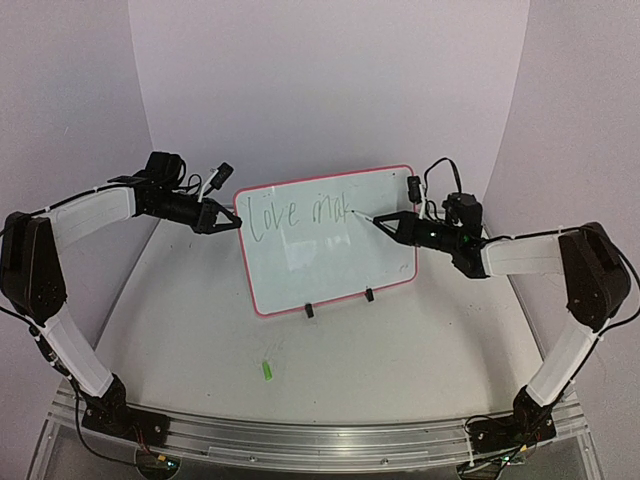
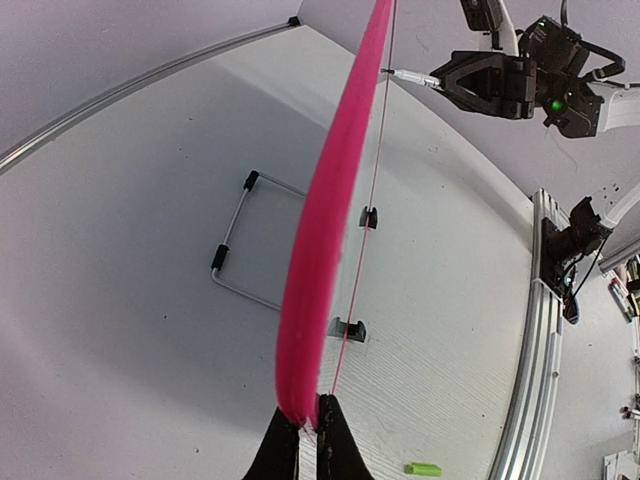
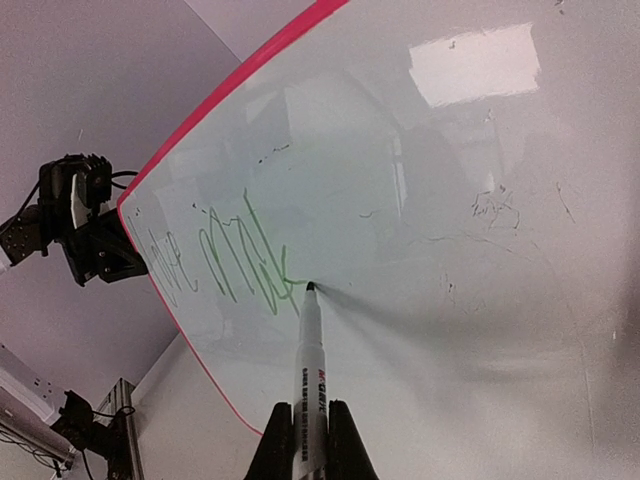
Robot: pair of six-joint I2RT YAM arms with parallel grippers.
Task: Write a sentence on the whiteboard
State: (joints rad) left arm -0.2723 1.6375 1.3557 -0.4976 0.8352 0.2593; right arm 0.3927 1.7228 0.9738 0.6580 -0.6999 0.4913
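Whiteboard (image 3: 480,250) face: glossy, smooth, throws a bright reflection. Its rim (image 2: 326,220) looks like smooth pink plastic. Table (image 1: 420,350) matt white; front rail (image 1: 330,437) brushed metal.

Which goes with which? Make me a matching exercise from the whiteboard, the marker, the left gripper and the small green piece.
1 whiteboard
2 marker
3 left gripper
4 small green piece

a lying on the table
b shut on the pink rim
c standing on black feet
d tip on the writing surface

Pairs: 1c, 2d, 3b, 4a.
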